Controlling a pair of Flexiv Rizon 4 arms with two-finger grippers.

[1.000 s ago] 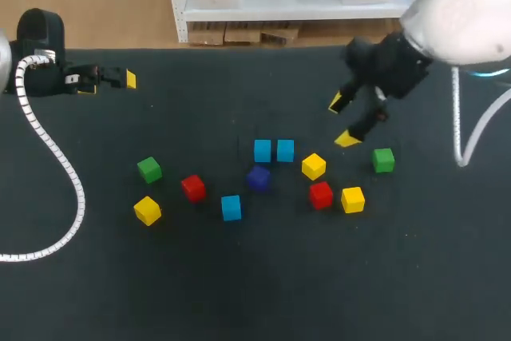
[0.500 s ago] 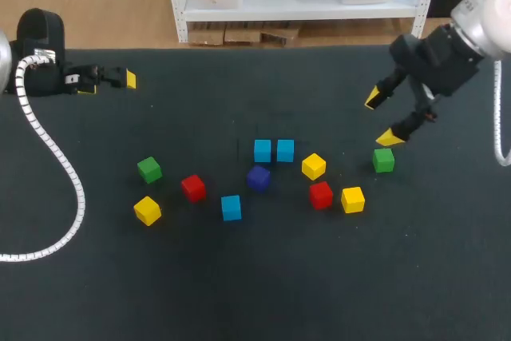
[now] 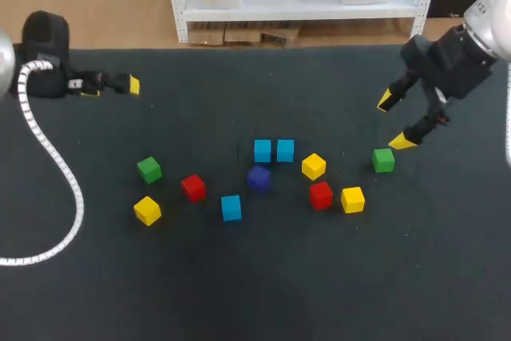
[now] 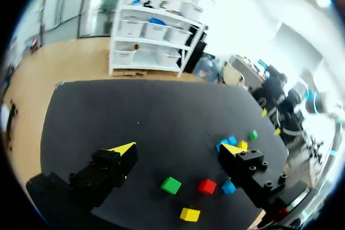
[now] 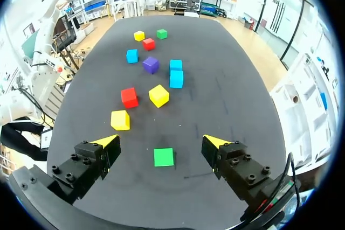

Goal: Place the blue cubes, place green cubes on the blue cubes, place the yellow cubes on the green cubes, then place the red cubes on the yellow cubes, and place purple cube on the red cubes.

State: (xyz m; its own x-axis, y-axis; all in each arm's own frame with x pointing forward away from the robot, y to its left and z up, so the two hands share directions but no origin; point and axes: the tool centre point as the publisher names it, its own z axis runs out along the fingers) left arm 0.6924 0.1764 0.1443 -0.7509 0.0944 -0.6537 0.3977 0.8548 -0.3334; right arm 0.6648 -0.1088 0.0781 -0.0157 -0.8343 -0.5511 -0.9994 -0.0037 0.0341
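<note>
Since two blue cubes [image 3: 274, 150] already sit side by side as a base, right claw [image 3: 394, 121] hangs spread over the green cube [image 3: 383, 160] to their right, likely lining up a grasp; left claw [image 3: 120, 84], spread, sits far to their left.

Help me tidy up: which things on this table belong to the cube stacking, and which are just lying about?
Belong to the job:
blue cubes
green cubes
yellow cubes
red cubes
purple cube

Lying about:
nothing
</note>
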